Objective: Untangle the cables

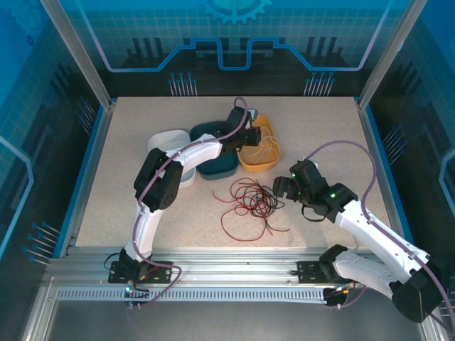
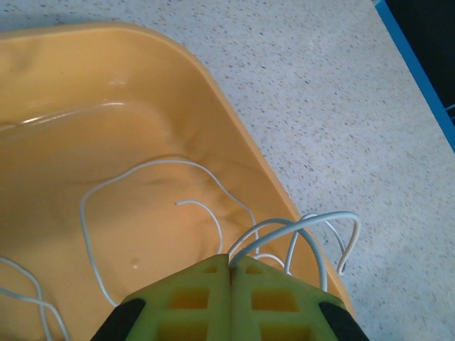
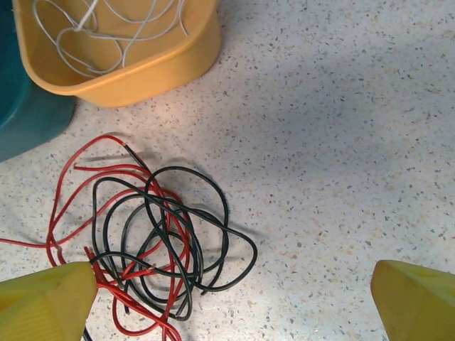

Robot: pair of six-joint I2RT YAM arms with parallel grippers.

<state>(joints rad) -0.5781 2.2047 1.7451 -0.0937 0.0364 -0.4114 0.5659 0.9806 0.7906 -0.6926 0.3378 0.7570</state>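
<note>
My left gripper (image 2: 229, 264) is pinched shut on the white cable (image 2: 142, 165). Its loops lie just ahead of the tips in the yellow tray (image 2: 238, 138), one hanging over the rim, so I judge that strand separated, bar the release. My right gripper (image 3: 233, 298) stands wide, holding nothing. Just ahead of it, off to one side, the red cable (image 3: 62, 190) and black cable (image 3: 217, 190) lie knotted together on the table (image 3: 341, 142) — that pair is the work left.

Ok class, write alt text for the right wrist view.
A tangle of red and black cables lies on the speckled table, just ahead of the open right gripper. Beyond it, a yellow tray holds loose white cable.
</note>
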